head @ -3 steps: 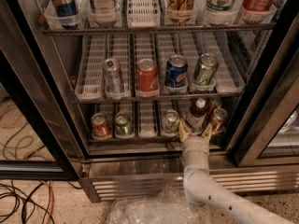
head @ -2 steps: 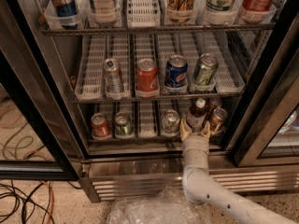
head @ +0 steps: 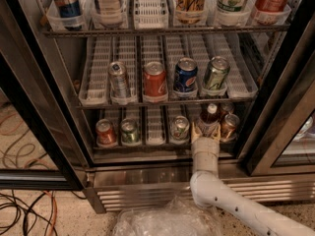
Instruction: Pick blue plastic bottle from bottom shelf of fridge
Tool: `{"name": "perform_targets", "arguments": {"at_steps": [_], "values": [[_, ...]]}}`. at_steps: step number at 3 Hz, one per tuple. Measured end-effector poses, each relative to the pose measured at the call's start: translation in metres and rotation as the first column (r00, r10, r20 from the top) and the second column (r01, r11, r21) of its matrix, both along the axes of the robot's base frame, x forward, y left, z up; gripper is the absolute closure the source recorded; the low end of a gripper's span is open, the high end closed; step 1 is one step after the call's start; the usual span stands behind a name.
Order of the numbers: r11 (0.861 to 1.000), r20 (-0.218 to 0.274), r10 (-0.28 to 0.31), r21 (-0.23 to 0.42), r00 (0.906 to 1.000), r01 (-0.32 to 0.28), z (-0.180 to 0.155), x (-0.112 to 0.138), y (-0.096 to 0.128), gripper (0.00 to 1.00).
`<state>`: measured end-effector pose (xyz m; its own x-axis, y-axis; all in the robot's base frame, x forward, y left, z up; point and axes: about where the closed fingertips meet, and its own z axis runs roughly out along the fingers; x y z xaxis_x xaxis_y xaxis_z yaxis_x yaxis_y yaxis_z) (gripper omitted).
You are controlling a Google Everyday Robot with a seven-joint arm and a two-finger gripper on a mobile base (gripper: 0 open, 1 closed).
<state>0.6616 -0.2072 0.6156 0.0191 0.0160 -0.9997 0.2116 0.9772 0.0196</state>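
Barely anything changes over the last second: my claw (head: 206, 132) stays against the bottle (head: 210, 118), which stands between cans (head: 179, 128) on the bottom shelf (head: 155, 129); I can't tell its grip, so I judge lift-out not yet begun.

Bottom shelf (head: 155, 128) of the fridge (head: 142, 175), stocked.
On its white lanes stood a red can (head: 105, 132), a green can (head: 129, 131), a silver can (head: 179, 128), the blue plastic bottle (head: 209, 116) and a copper can (head: 229, 126); the gripper (head: 206, 132) sat at the bottle's base.
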Motion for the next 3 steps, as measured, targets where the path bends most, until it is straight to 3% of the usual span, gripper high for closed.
{"name": "perform_targets", "arguments": {"at_steps": [1, 3], "values": [[1.000, 0.001, 0.004, 0.003, 1.0000, -0.004, -0.0015, 0.0036, 0.0023, 0.38], [1.000, 0.001, 0.004, 0.003, 1.0000, -0.004, -0.0014, 0.0036, 0.0023, 0.80]]}}
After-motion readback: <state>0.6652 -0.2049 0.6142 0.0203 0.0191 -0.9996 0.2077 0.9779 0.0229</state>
